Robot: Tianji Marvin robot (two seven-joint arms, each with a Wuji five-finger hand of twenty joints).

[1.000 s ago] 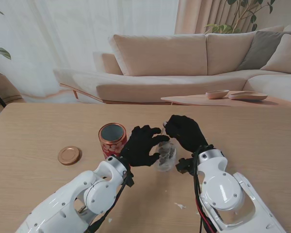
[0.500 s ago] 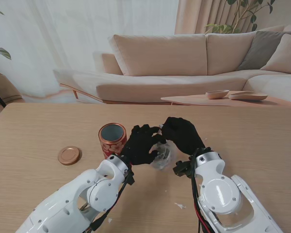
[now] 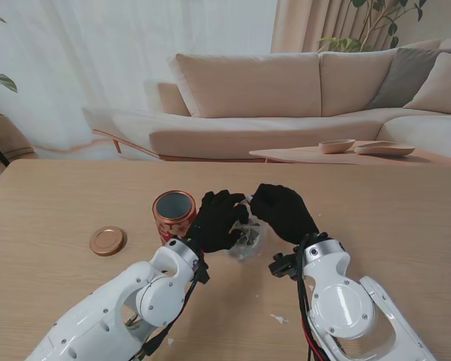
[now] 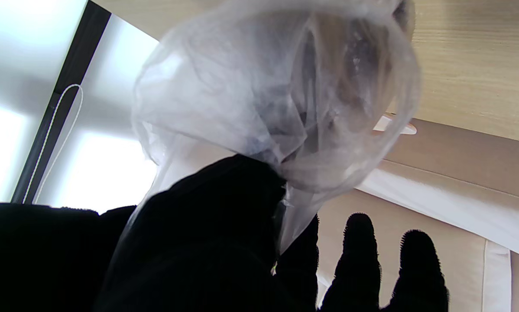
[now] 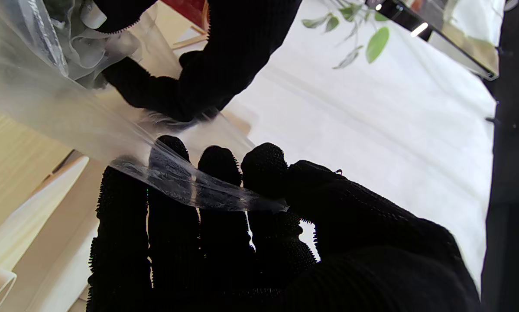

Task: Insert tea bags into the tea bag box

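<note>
From the stand view, I see my left hand [image 3: 216, 220] and my right hand [image 3: 284, 211] close together over the middle of the bench [image 3: 52, 203]. Between them hangs a clear plastic bag [image 3: 247, 238] with dark bits inside. My right hand has a hold of it near its top, and its bottom hangs down toward me. The red tea bag box [image 3: 174, 214] stands open just beside my left hand, at about 9 o'clock from it. Its round lid [image 3: 107, 241] lies flat on the bench, farther out at 9 o'clock from the box and well apart from it.

In the left wrist view, the clear plastic bag [image 4: 277, 95] fills the upper middle of the picture. My left hand [image 4: 207, 242] has its thumb and one finger open at the bag's edge. Two other fingers [image 4: 358, 264] stick out straight and touch nothing.

In the right wrist view, my right hand [image 5: 251, 234] pinches a thin strip of the clear plastic bag [image 5: 38, 104] between the thumb and the fingers. The strip lies across the fingertips [image 5: 216, 162]. My left hand [image 5: 207, 65] is open at the bag on the other side.
</note>
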